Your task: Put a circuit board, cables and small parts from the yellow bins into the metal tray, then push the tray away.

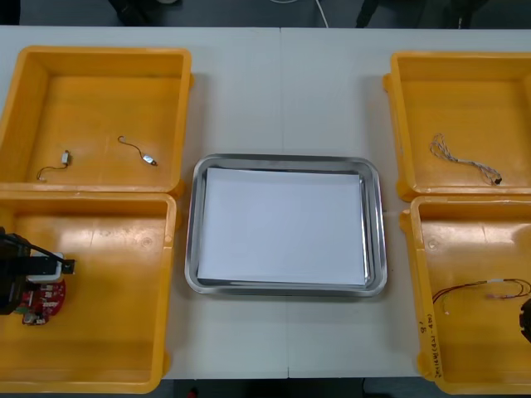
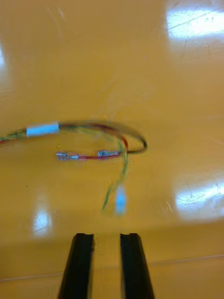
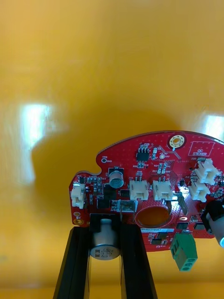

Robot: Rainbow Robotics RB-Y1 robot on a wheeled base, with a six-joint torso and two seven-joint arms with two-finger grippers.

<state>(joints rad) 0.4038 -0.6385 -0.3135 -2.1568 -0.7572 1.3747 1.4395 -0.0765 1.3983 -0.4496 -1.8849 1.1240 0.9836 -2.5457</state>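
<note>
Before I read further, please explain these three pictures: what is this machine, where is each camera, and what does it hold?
This is a two-armed robot at a table. The front picture looks down from above its arms: a metal tray, white inside, lies between four yellow bins. The other two come from wrist cameras. The left end effector, in the near left bin, is shut on a round red circuit board. The right end effector is close to a red and black cable in the near right bin. The far bins hold small metal parts and a twisted blue and white cable.

Flat, black, straight-edged fingers (image 2: 80,268)
</note>
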